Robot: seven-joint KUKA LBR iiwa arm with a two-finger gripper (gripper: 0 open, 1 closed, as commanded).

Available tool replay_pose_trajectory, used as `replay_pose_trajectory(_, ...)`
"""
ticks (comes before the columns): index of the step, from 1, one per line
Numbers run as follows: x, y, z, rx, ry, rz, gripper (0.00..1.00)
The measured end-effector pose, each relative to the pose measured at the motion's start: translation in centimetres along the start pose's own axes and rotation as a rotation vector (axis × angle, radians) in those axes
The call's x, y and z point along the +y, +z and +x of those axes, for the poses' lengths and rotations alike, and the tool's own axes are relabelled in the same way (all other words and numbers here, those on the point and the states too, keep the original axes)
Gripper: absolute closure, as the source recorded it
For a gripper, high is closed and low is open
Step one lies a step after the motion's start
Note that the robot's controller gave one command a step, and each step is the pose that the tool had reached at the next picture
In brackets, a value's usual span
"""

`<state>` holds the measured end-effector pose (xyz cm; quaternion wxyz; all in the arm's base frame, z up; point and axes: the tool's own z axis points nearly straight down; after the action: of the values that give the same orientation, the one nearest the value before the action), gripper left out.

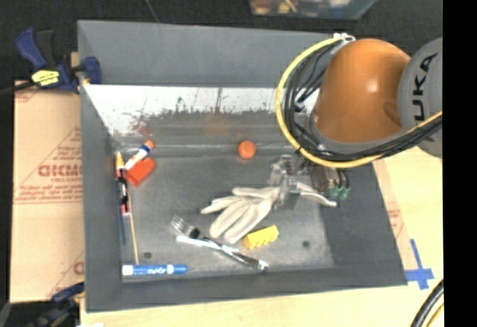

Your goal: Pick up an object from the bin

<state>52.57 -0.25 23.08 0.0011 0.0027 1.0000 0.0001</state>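
Note:
My gripper (287, 178) is low in the bin's right half, under the orange wrist cover. It is at the cuff end of a white glove (237, 212) that lies flat in the middle of the floor, its finger ends pointing left. I cannot see whether the glove is pinched. A small yellow block (261, 236) lies just below the glove. A silver fork (216, 245) lies along the glove's lower edge. A small orange ball (247, 149) rests near the back wall, to the left of the gripper and above it in the view.
At the left wall sit a red and orange piece with a white tube (137, 167) and a thin pencil-like stick (128, 214). A blue and white marker (155, 270) lies along the front wall. The arm and its cables cover the bin's right back corner.

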Motion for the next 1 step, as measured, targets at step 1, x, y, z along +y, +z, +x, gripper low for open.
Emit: replay_pose_trajectory(1,1.17,-2.07,-0.45,-0.002,-0.028,0.0,0.0)
